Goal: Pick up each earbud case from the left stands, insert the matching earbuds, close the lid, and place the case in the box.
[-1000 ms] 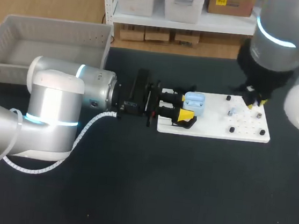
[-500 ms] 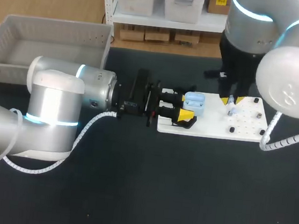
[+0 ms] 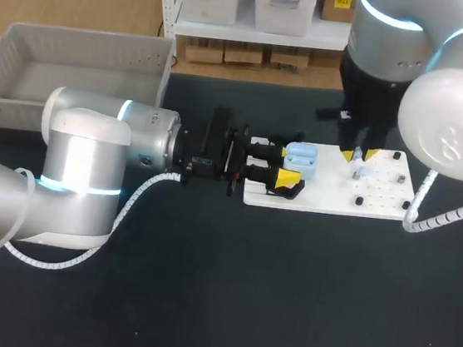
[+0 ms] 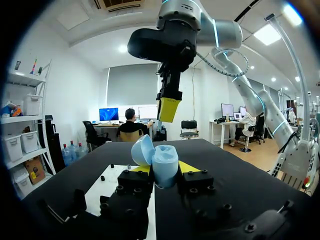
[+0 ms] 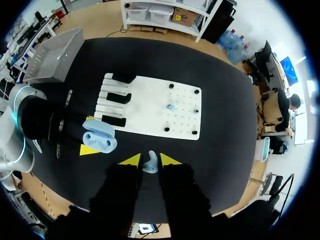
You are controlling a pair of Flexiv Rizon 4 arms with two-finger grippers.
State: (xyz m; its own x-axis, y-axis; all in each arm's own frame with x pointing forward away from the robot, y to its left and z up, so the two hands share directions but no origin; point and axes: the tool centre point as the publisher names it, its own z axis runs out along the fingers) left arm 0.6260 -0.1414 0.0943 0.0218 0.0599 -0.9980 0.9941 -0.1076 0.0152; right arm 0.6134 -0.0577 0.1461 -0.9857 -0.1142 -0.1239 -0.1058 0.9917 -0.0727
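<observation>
The left gripper [image 3: 287, 166] lay level at the board's [image 3: 329, 195] left edge, its fingers pointing along the board's length, and it pinched the case [image 3: 301, 158] from two sides just over that end of the board. The case stood upright with its mouth facing up. Its lid was swung open and leaned out toward one finger, so that the opened case ran longest across the gripper, from finger to finger, and crosswise to the board's long side. In the right wrist view the lid's hollow and the base's two wells showed. The right gripper [image 5: 150, 160] hung above the board's right half, fingers pointing straight down, the tips drawn in on a small pale blue earbud [image 5: 150, 165] nipped between them. Which way that earbud's stem pointed was too small to tell. A second earbud [image 5: 171, 107] sat on the board among the black pegs of its right half, below the right gripper. The box [image 3: 80, 36] stood on the black surface [image 3: 202, 287] well to the left of the board and behind the left arm.
</observation>
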